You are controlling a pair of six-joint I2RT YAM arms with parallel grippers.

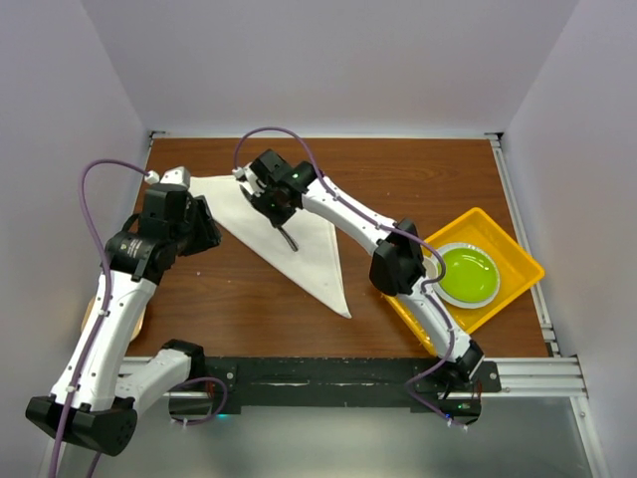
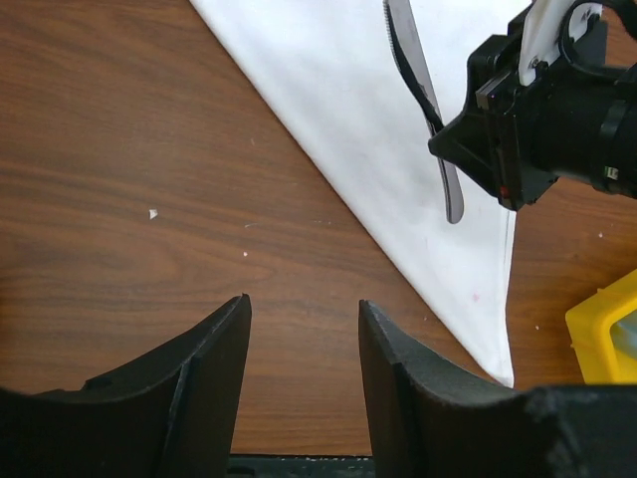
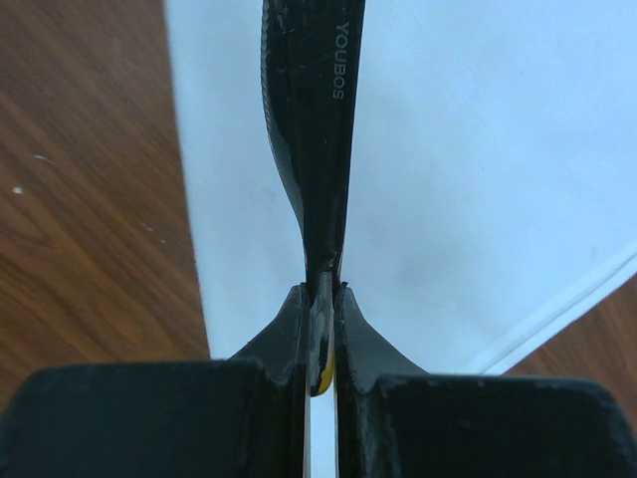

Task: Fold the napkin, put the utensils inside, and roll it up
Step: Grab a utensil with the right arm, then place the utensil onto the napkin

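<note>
- the napkin (image 1: pixel 317 267) lies flat on the table (image 1: pixel 428 179), folded into a white triangle, left of centre; its long edge runs on a slant from the far left down to a sharp point near the middle of the table.
- in the left wrist view the napkin (image 2: pixel 358 119) fills the upper middle, its slanted edge against bare wood.
- the knife (image 1: pixel 288 237) is over the napkin, near the triangle's far, wider end, well inside the cloth's edges.
- from the right wrist the knife (image 3: pixel 314 119) runs straight away from the fingers with white napkin (image 3: pixel 478 149) on both sides; whether its far end touches the cloth cannot be told.
- the right gripper (image 1: pixel 277 204) is clamped on the knife near its middle, jaws pressed tight to the metal (image 3: pixel 320 299).
- the left wrist view shows that gripper (image 2: pixel 448 144) from the side with the knife (image 2: pixel 416 65) slanting across the napkin.
- the left gripper (image 1: pixel 204 231) is just beside the napkin's left edge, over bare wood; its jaws (image 2: pixel 304 309) stand apart with nothing between them.
- a yellow tray (image 1: pixel 518 249) sits at the table's right edge, well apart from the napkin, with a green plate (image 1: pixel 468 274) in it.
</note>
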